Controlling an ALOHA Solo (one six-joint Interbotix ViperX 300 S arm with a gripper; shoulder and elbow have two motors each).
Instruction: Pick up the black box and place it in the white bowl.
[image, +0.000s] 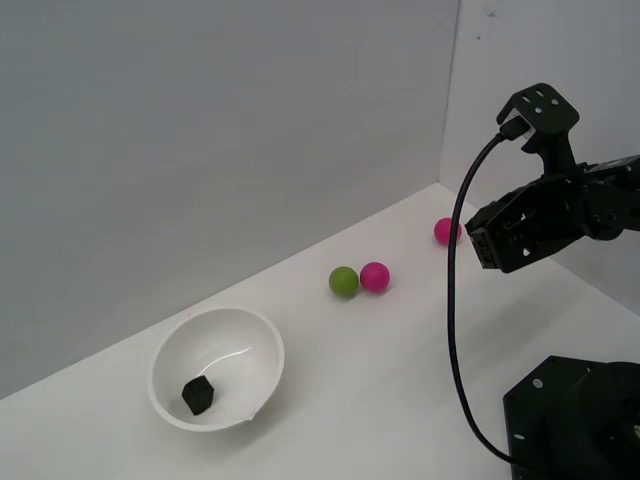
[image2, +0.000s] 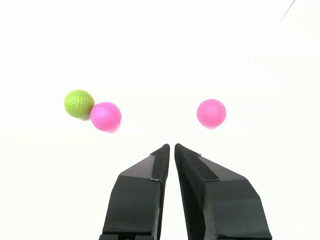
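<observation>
The black box (image: 198, 394), a tiny matte black cube, lies inside the white bowl (image: 262, 345) at the exterior view's lower left. My gripper (image2: 172, 147) is shut with nothing between its fingers (image2: 161, 161). In the exterior view the gripper (image: 482, 243) is raised above the table at the right, far from the bowl. The box and bowl do not show in the wrist view.
A green ball (image: 343, 281) touches a pink ball (image: 374, 276) mid-table; both show in the wrist view, green (image2: 78, 103) and pink (image2: 105, 116). Another pink ball (image: 446, 231) (image2: 211, 112) lies near the back wall. The arm's black base (image: 575, 420) stands at the lower right.
</observation>
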